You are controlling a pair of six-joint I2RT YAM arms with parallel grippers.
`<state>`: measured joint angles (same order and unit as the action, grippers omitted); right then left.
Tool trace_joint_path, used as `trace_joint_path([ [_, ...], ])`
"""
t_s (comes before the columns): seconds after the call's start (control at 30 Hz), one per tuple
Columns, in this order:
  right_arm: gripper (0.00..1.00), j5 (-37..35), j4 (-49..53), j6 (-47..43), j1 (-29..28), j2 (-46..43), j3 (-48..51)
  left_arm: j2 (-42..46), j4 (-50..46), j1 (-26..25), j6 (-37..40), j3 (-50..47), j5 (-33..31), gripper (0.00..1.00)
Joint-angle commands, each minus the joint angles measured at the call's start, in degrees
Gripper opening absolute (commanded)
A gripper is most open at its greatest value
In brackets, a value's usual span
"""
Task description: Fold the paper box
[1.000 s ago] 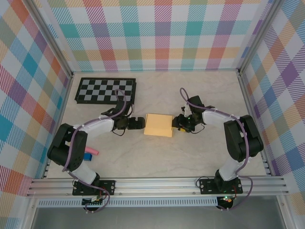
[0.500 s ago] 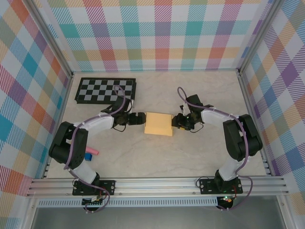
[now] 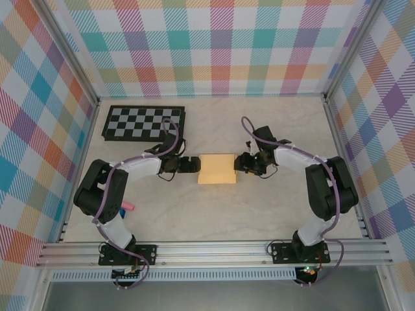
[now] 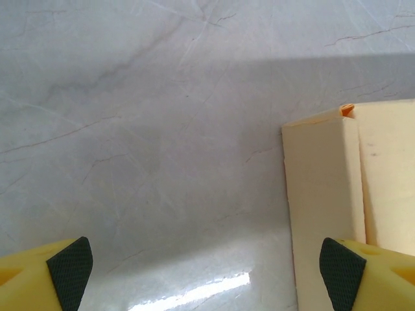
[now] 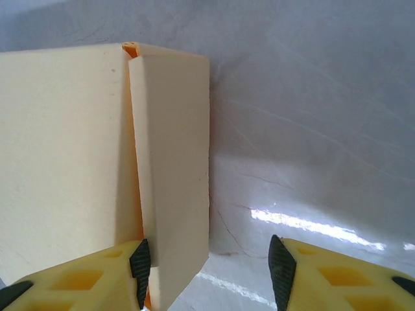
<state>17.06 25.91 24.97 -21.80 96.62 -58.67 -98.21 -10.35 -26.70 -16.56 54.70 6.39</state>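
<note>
Lying flat at mid-table [image 3: 272, 207], the box [image 3: 217, 168] is a pale yellow folded rectangle w/ a gripper at each short end. L gripper [image 3: 194, 164] sits low at the box's left end, jaws spread wide, holding nothing. On L wrist cam that gripper [image 4: 204, 267] has one pad [image 4: 340, 265] over the box [image 4: 350, 188] near its edge, the other pad [image 4: 68, 269] out over bare marble. R gripper [image 3: 238, 162] is at the right end, jaws approx half apart, not clamped. On R wrist cam that gripper [image 5: 209, 259] straddles a folded side flap [image 5: 172, 162] of the box [image 5: 65, 149]: one pad [image 5: 139, 262] right by the seam, the other [image 5: 280, 259] clear of the card. Checkerboard [image 3: 144, 123] lies far left, well apart from the box. Pink piece [image 3: 128, 207] lies by L arm.
</note>
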Motion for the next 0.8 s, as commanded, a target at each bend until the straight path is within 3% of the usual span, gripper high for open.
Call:
trace_joint_path([
  [0.0, 0.57, -0.4, 4.0, -0.5, -0.2, -3.3, -3.0, -2.1, -3.0, -1.4, 2.0, 0.2, -1.1, 0.92],
  [0.5, 0.6, 3.7, 5.7, -3.5, 2.2, -3.7, -4.6, -2.3, -5.1, -1.6, 3.1, 2.9, -2.5, 0.93],
  [0.77, 0.62, 21.6, 1.3, -1.9, 6.7, -1.9, -3.0, 0.9, -9.7, -1.6, 3.4, 6.9, -2.9, 0.95],
])
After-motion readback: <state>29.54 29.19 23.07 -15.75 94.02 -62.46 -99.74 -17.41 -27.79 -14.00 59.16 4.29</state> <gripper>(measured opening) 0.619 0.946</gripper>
